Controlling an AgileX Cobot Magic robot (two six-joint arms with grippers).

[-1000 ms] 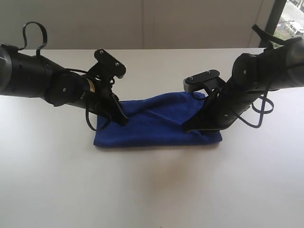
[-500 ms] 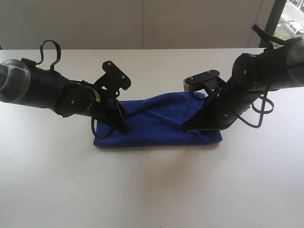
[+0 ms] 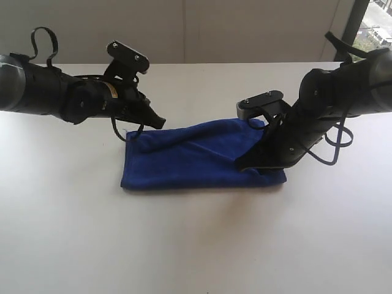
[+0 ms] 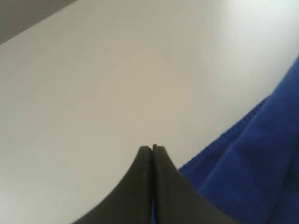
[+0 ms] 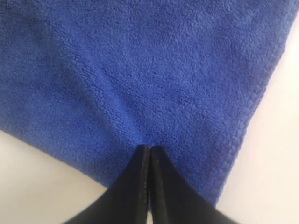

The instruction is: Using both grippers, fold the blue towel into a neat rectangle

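Observation:
The blue towel point(image 3: 196, 162) lies folded as a long band on the white table point(image 3: 196, 245). My left gripper point(image 3: 160, 122) hangs just above the towel's far left part, shut and empty. In the left wrist view its tips point(image 4: 152, 147) meet over bare table, with the towel point(image 4: 261, 163) off to one side. My right gripper point(image 3: 240, 164) points down into the towel's right part. In the right wrist view its shut tips point(image 5: 149, 147) press on the towel point(image 5: 163, 70), and creases run into them. The right arm hides the towel's far right corner.
The table's back edge meets a pale wall point(image 3: 184, 30). A window point(image 3: 375, 24) shows at the top right. Black cables loop off both arms, one point(image 3: 125, 131) hanging by the towel's left end.
The left gripper let go of the towel, shut empty, and rose up and back off the cloth. The towel's left part now lies flat. The right arm has not moved.

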